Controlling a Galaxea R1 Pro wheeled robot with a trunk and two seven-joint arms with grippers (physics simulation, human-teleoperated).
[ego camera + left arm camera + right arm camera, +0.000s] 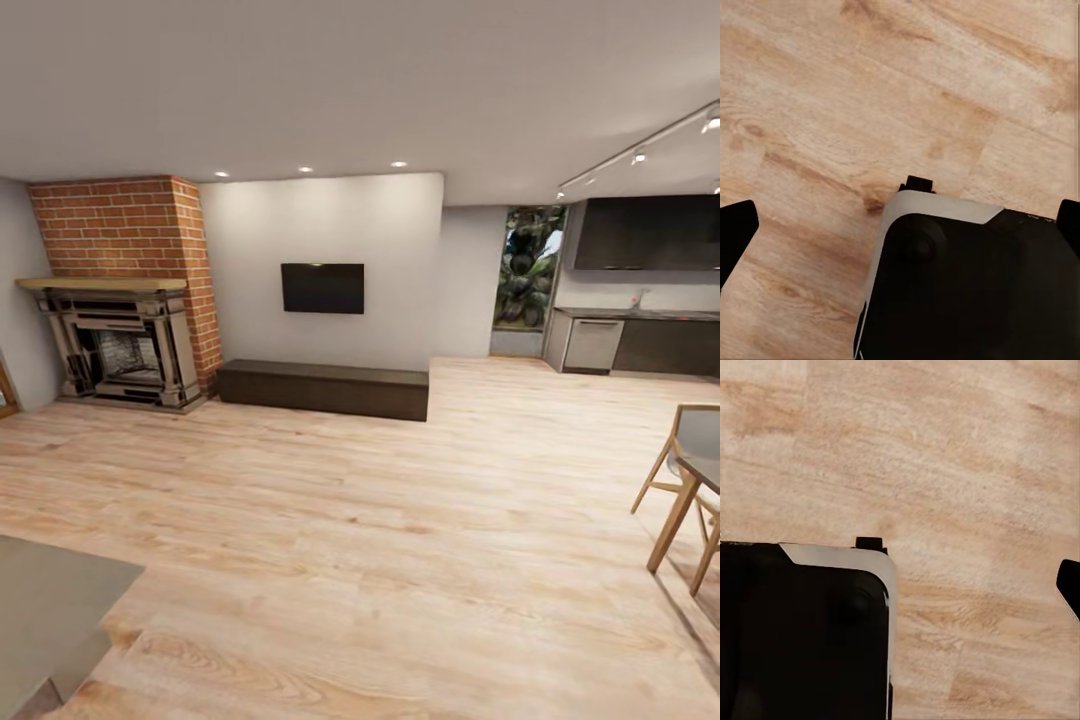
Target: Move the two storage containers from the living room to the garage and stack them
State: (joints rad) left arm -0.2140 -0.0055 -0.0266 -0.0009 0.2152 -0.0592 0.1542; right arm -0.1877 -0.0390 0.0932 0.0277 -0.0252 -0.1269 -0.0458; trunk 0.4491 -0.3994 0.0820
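Note:
The two storage containers are out of view, and so is the garage. I am in the living room, on its light wood plank floor (pixel 350 520), with the dark ornate fireplace (pixel 120 350) under a brick chimney off to my left. In the left wrist view my left gripper (pixel 900 225) hangs open over the planks, its black fingertips (pixel 735 232) far apart at the picture's edges, with nothing between them but my own dark base (pixel 967 285) below. In the right wrist view my right gripper (pixel 900 585) is open too, one fingertip (pixel 1069 585) at the edge, above the base (pixel 802 630).
A long dark low bench (pixel 325 388) sits under a wall TV (pixel 322 288). A grey furniture corner (pixel 50 600) juts in at the near left. A wooden chair and table (pixel 690 480) stand at the right. Kitchen cabinets (pixel 640 342) line the back right.

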